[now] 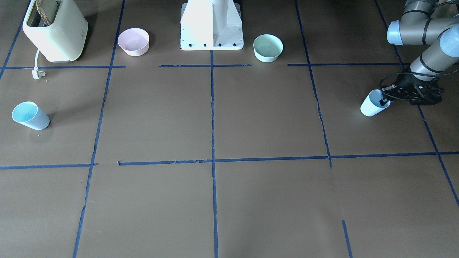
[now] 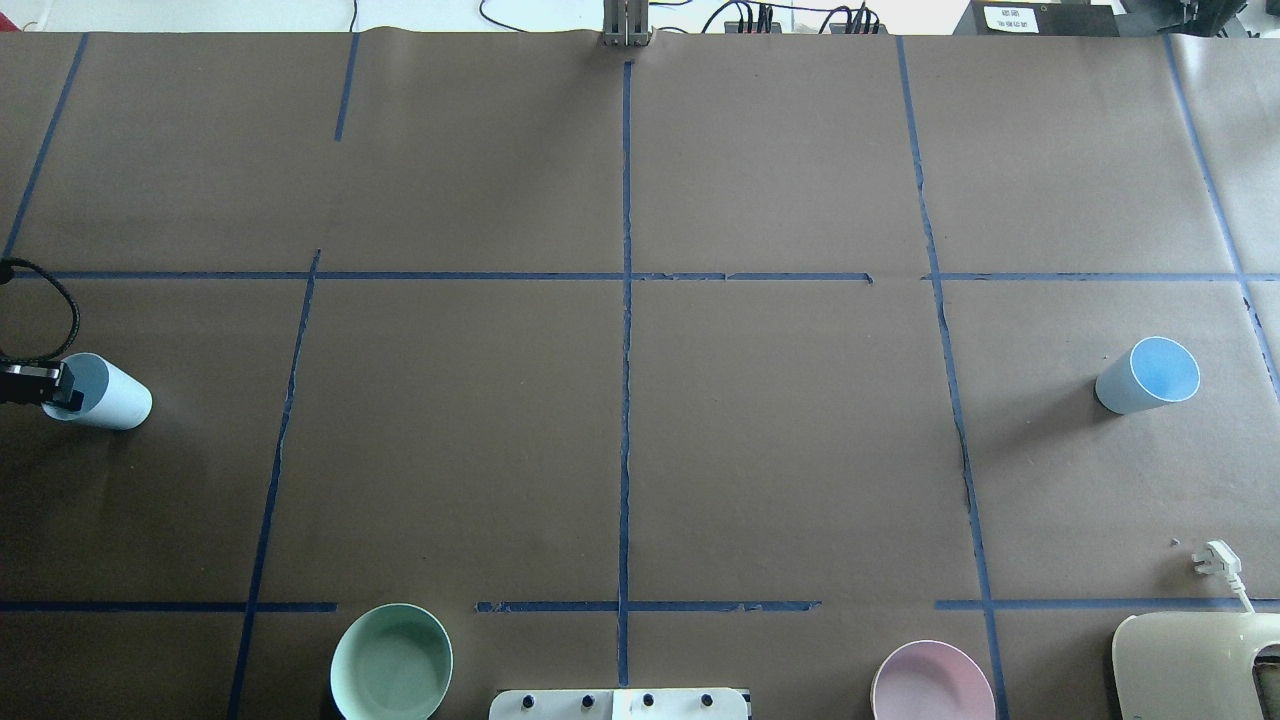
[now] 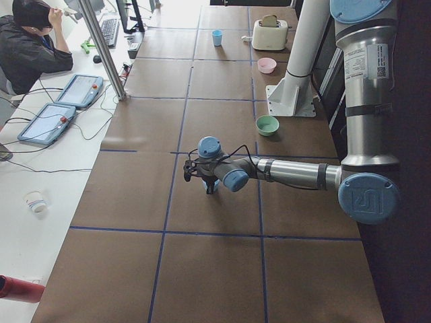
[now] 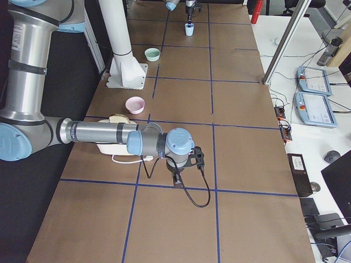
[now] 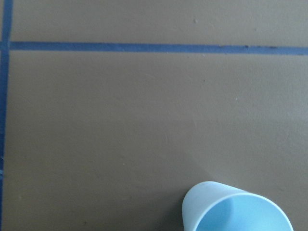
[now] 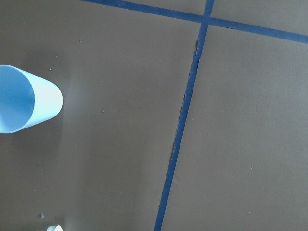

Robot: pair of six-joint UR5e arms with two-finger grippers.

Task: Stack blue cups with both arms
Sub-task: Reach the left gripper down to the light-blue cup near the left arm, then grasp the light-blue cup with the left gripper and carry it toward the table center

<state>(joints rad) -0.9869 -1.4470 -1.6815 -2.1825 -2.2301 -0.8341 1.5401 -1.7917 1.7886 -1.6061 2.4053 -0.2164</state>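
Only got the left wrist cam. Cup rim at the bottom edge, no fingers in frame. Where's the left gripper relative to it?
Observer: Front view: the left gripper is at the rim of that blue cup, one fingertip reaching into its mouth. Clamped or not, I cannot tell.
Operator: Second cup?
Observer: Overhead: the other blue cup stands alone at the table's opposite end, nothing touching it.
Operator: Right arm on it?
Observer: No. Right-side view: the right gripper points down over the table; its wrist camera has that cup at the frame's left edge.
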